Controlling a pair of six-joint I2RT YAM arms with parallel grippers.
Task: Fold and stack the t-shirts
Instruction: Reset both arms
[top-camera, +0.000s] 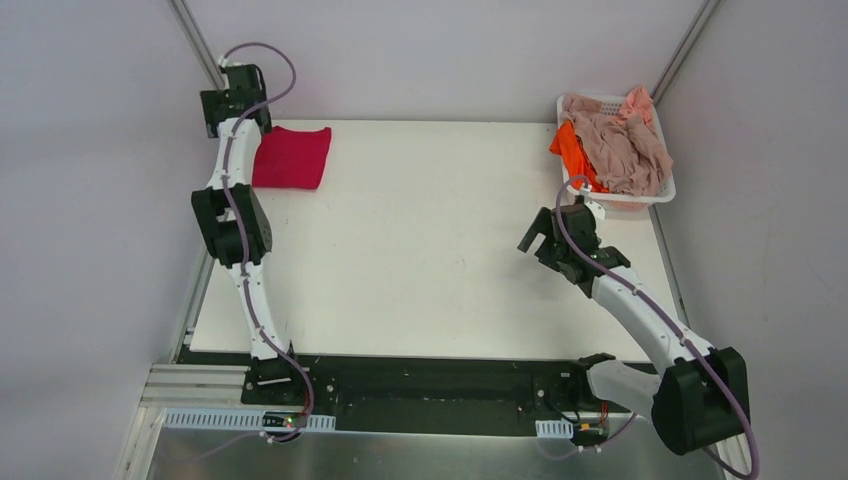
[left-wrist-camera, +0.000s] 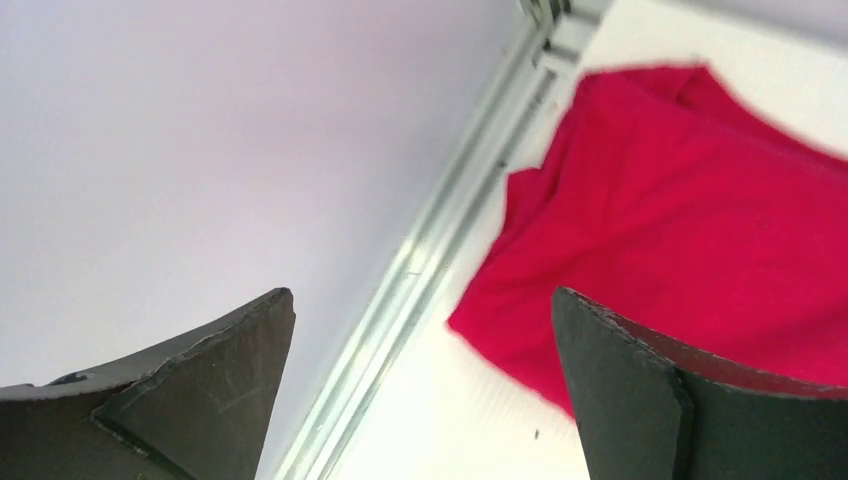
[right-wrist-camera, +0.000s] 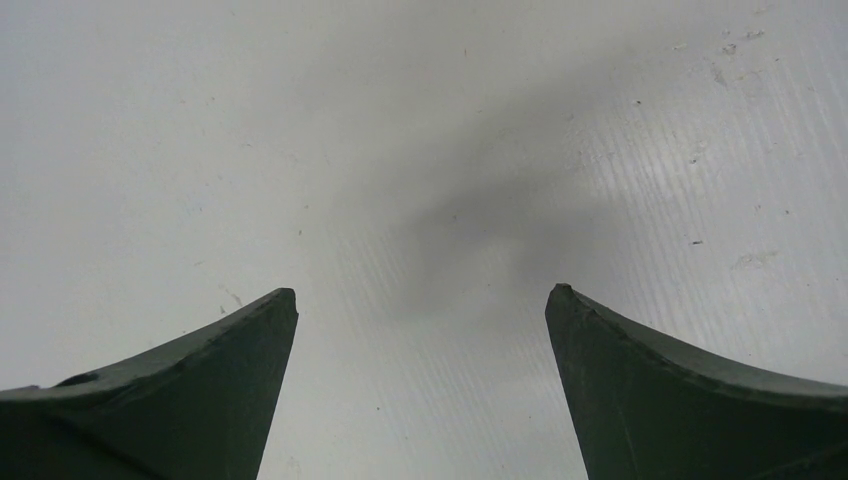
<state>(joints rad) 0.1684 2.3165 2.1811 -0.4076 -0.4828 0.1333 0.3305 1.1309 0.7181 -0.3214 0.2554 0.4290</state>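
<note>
The left gripper (left-wrist-camera: 422, 300) has its two dark fingers (left-wrist-camera: 190, 390) spread wide with nothing between them. Through the gap, the left wrist view shows an aluminium rail (left-wrist-camera: 420, 260) running along the table edge, with a pale wall to its left. Just to the right of that rail lies the crimson t-shirt (left-wrist-camera: 690, 210), partly behind the right-hand finger and apart from both tips. From above, this shirt is a folded rectangle lying flat in the far left corner of the white table (top-camera: 430, 230), and the gripper hangs over that same corner, just beside the shirt's left edge.

The right gripper (right-wrist-camera: 420, 290) is likewise parted, its fingers holding nothing. Beneath it there is only bare table surface with a soft grey shadow (a few small specks mark the sheet to the right). In the top view it sits over the right side of the table, near the white basket (top-camera: 663, 192) and on the basket's near-left side, not touching it.

The basket stands at the far right corner. It holds a crumpled heap of pinkish-beige t-shirts (top-camera: 620, 140), how many I cannot tell. The orange t-shirt (top-camera: 572, 150) is bunched against the basket's left side and spills over that rim.
</note>
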